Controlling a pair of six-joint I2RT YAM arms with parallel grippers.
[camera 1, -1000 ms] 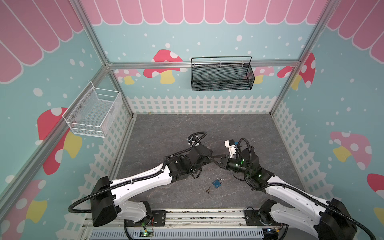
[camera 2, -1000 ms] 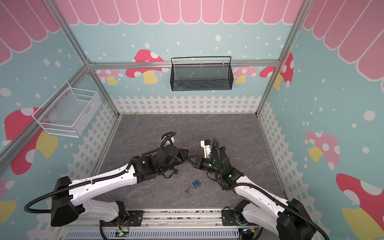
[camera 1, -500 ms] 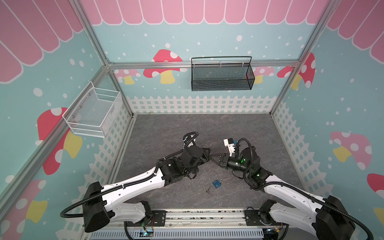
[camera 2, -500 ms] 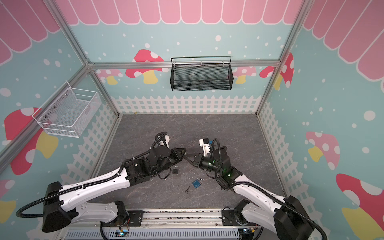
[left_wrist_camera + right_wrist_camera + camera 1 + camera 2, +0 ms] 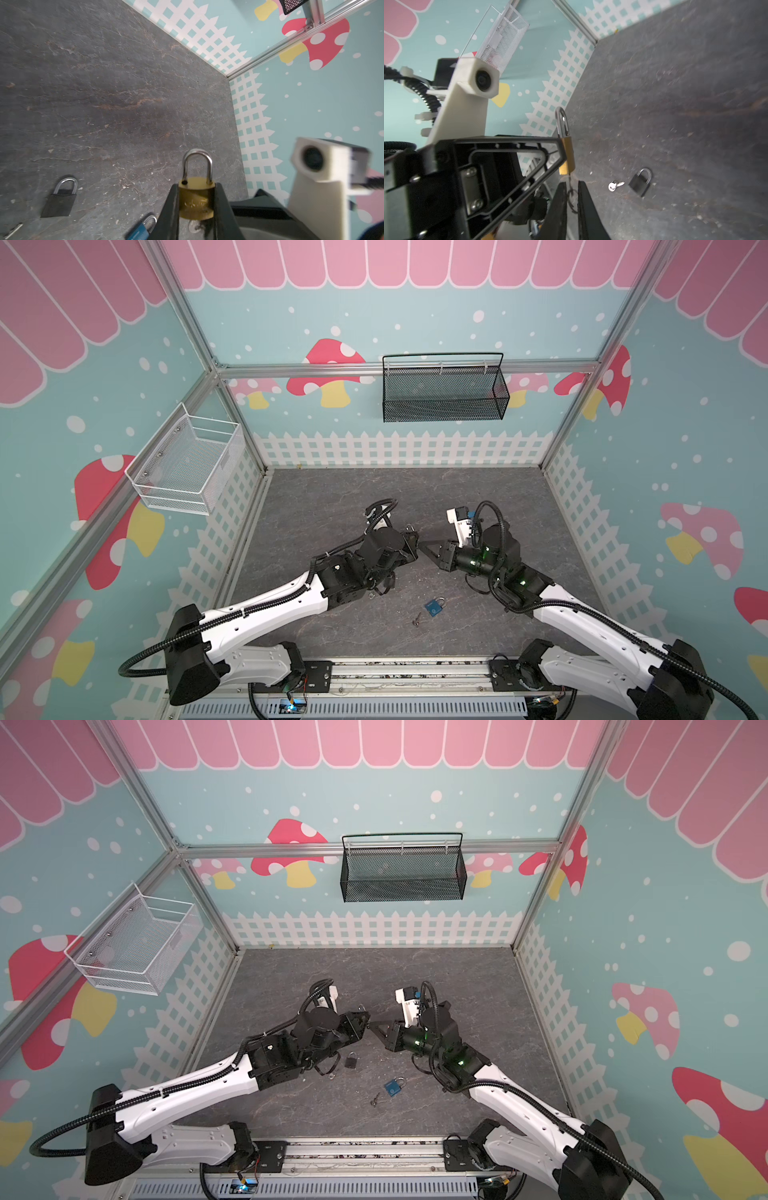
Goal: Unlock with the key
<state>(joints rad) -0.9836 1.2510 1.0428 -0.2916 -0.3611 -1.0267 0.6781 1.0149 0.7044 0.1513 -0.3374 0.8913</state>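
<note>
Left end effector (image 5: pixel 196 187) pinching brass padlock (image 5: pixel 196 200), shackle (image 5: pixel 197 162) closed, key (image 5: pixel 569 179) underneath

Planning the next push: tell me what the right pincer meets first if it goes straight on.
Probably the key ring just ahead, hanging under the brass padlock in the left pincer.

Mid-scene, above the floor (image 5: pixel 332 497): held padlock (image 5: pixel 196 199) in left gripper (image 5: pixel 196 187), right gripper (image 5: pixel 572 185) just right of it, key ring (image 5: pixel 572 197) between its jaws. On the floor: second padlock (image 5: pixel 351 1061) just near of left gripper, third padlock (image 5: pixel 392 1088) nearer and further right, loose key (image 5: pixel 375 1099) at its near-left.
</note>
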